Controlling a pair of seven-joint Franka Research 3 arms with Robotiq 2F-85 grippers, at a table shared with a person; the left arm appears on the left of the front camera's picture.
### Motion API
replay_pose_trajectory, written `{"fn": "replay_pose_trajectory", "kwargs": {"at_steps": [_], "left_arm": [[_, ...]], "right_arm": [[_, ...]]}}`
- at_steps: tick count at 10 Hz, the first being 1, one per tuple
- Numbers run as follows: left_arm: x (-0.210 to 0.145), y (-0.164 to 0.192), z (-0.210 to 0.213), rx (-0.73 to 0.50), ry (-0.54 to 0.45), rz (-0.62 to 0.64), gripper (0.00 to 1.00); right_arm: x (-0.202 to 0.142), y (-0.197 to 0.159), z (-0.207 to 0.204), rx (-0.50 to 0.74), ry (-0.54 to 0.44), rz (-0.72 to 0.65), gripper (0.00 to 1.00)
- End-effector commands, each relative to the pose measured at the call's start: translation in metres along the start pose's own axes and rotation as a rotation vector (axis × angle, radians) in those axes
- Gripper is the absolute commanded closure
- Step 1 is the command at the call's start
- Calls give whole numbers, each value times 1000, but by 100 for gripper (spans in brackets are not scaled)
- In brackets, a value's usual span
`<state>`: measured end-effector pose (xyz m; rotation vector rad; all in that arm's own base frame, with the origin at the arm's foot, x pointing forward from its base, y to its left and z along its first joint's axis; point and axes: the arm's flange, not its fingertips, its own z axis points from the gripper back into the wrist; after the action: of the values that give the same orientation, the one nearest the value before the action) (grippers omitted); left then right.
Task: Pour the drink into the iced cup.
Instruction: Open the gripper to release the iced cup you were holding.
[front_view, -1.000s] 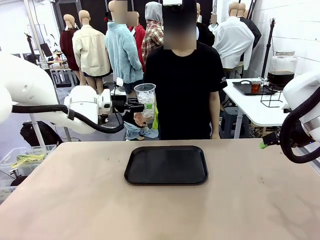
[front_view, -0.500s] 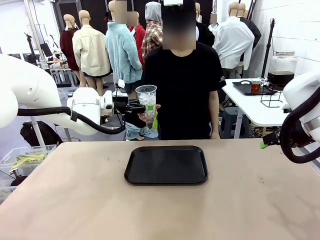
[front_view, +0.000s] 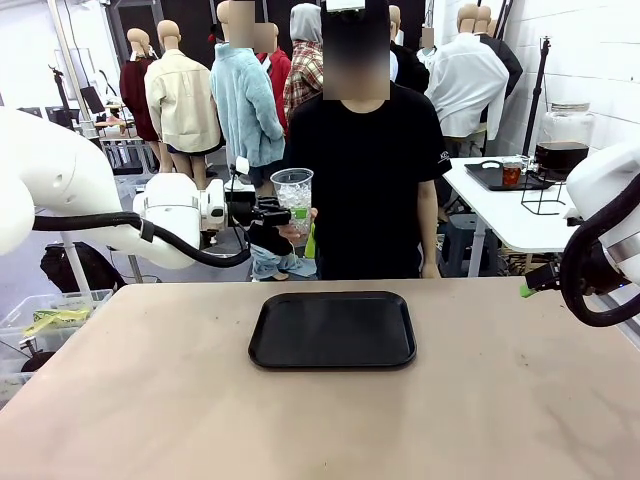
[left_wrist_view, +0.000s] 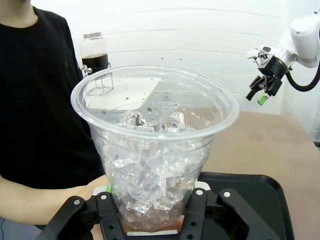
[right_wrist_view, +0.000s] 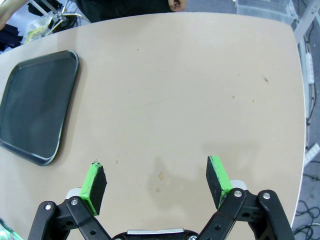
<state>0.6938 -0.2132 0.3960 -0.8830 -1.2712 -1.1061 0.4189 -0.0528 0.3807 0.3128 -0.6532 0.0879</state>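
Note:
The iced cup (front_view: 293, 196), a clear plastic cup packed with ice cubes (left_wrist_view: 150, 155), hangs in the air beyond the table's far edge. My left gripper (front_view: 272, 222) is shut on its lower part, and in the left wrist view its fingers (left_wrist_view: 199, 210) clamp the base. The person's hand (left_wrist_view: 92, 192) also rests at the base of the cup. The drink (front_view: 561, 157) shows dark in a glass dispenser on the side table at the back right. My right gripper (right_wrist_view: 157, 182) stands open and empty above the table's right side, with its green pads (right_wrist_view: 94, 186) wide apart.
A black tray (front_view: 332, 330) lies on the table in front of the person. A small glass of reddish liquid (front_view: 511, 175) sits on a second tray on the white side table. A bin of clutter (front_view: 45, 325) stands at the left edge.
My left gripper has held the iced cup almost still. The right arm has not moved.

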Motion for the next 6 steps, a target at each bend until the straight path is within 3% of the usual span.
{"fn": "replay_pose_trajectory", "kwargs": {"at_steps": [1, 2, 4, 6], "left_arm": [[-1, 0, 0, 0, 0, 1, 47], [0, -4, 2, 19, 6, 0, 35], [7, -12, 11, 32, -8, -17, 0], [14, -20, 24, 61, -24, -33, 0]], "right_arm": [[-2, 0, -1, 4, -9, 6, 0], [-2, 0, -1, 4, -9, 6, 0], [-2, 0, -1, 4, -9, 6, 0], [-2, 0, -1, 4, -9, 6, 0]]}}
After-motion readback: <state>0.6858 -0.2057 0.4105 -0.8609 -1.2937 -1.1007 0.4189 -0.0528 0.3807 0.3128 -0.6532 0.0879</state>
